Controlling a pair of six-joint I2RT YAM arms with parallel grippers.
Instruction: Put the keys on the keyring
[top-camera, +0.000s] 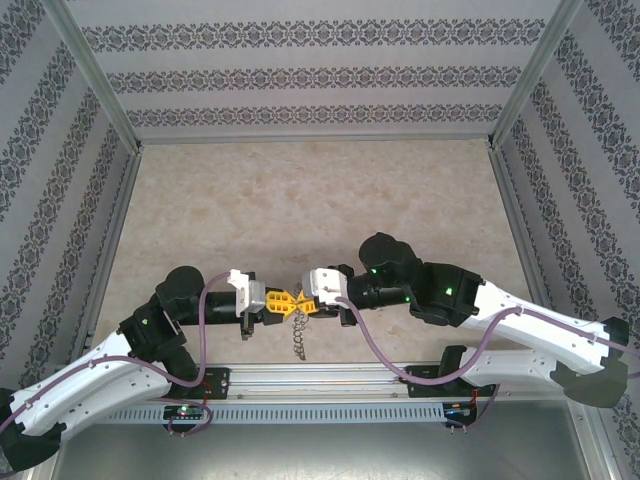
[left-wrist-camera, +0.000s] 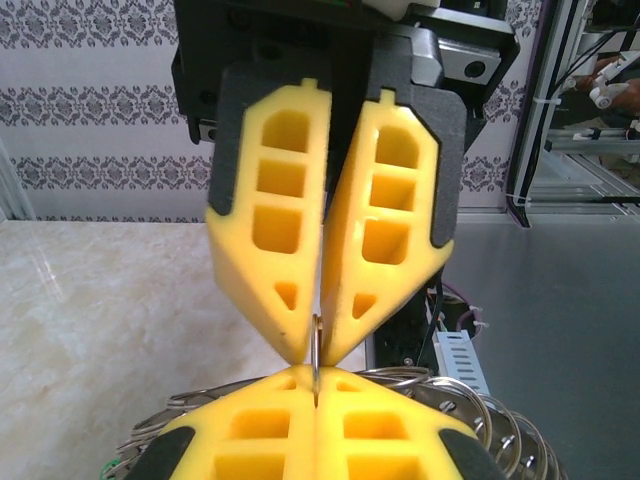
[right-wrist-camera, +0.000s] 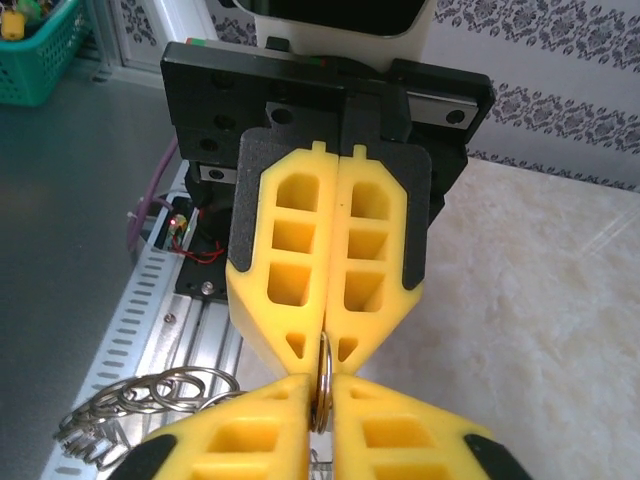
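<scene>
The keyring (right-wrist-camera: 321, 388) is held over the near part of the counter (top-camera: 300, 200), clamped from 1 side. The left gripper (top-camera: 281, 304) is pinched onto its left rim and the right gripper (top-camera: 305, 303) is part open around its right rim, with their tips nearly touching. The wire loops (top-camera: 297, 340) are hung beneath the keyring.

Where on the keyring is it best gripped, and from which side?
By its flat rim, one finger on each face, coming in edge-on at a bare stretch. The keyring is thin and flat, and wire loops crowd the rest. The left gripper pinches it that way, with the right gripper still part open on the opposite side.
</scene>
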